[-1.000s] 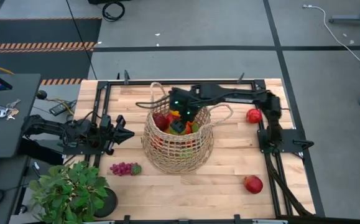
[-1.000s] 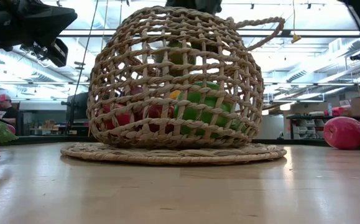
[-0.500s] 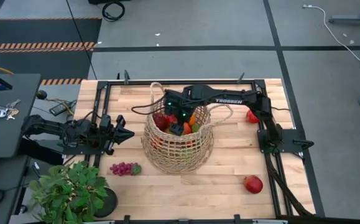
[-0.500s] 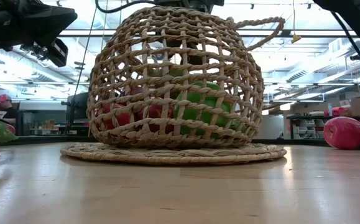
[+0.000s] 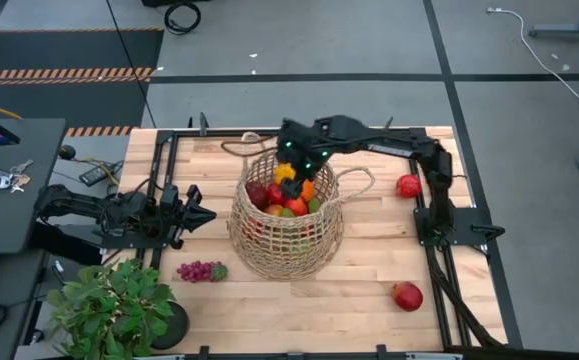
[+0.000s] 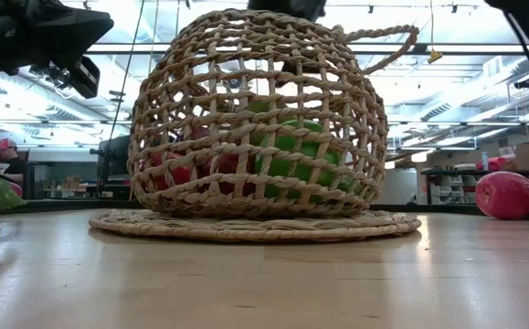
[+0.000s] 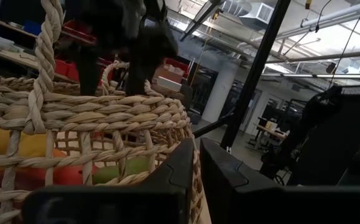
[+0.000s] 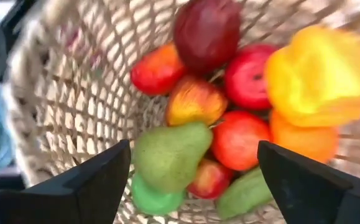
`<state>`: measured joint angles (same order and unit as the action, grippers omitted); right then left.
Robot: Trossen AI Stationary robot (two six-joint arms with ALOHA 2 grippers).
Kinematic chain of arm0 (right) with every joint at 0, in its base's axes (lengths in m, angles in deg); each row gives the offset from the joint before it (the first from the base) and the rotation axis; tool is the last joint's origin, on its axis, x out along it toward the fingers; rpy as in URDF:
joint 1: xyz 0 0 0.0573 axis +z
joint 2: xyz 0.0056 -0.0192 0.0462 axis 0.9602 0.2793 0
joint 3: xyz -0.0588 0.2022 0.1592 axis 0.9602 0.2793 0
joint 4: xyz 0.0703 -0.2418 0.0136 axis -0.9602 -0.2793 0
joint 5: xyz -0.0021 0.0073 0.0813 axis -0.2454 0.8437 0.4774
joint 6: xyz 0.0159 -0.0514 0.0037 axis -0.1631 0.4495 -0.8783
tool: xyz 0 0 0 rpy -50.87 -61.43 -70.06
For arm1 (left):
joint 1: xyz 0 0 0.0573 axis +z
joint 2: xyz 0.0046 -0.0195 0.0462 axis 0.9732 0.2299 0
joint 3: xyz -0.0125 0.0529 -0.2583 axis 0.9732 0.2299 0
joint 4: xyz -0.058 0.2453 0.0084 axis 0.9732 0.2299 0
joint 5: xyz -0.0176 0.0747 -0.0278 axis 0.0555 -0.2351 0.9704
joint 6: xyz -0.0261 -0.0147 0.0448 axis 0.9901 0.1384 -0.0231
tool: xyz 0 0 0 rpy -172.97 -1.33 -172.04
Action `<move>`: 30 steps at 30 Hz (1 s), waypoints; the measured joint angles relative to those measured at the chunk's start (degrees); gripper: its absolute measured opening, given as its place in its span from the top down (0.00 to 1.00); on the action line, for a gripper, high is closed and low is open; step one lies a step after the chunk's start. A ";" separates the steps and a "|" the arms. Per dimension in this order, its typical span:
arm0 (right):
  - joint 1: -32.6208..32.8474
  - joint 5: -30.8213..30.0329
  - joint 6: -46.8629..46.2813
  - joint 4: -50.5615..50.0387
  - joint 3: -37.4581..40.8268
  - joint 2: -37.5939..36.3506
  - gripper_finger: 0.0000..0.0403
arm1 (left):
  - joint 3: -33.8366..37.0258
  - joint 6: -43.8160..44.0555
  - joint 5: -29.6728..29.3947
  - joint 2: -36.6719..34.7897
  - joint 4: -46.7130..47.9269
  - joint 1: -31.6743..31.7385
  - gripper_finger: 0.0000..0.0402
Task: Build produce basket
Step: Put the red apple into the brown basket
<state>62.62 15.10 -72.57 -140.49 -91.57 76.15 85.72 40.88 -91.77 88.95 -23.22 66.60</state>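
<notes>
The right gripper [image 5: 300,160] hovered over the straw basket [image 5: 286,240] at mid-table, fingers spread wide and empty above the piled produce [image 8: 229,124]. The left gripper [image 5: 195,215] waited beside the basket, fingers closed on nothing.

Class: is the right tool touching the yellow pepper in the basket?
Apart. The right wrist view shows the right tool open, its fingers wide of the yellow pepper in the basket.

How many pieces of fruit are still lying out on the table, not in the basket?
3. A red fruit sits by the right arm's base, another red fruit lies near the front right, and purple grapes lie front left beside the potted plant. Others may be hidden.
</notes>
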 joint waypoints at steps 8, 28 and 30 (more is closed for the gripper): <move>1.05 -16.95 -0.05 -5.16 0.00 -10.74 0.13 | -0.01 0.01 0.02 0.02 0.00 0.01 0.93; -10.16 -26.31 -0.68 -14.27 16.62 -32.59 0.13 | -0.01 0.00 0.02 0.02 -0.02 0.01 0.92; -11.35 -26.42 -0.80 -13.73 21.17 -34.63 0.13 | 0.00 0.00 0.02 0.02 -0.02 0.02 0.91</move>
<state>51.27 -11.31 -73.36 -154.22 -70.41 41.53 85.72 40.87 -91.75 88.97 -23.24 66.62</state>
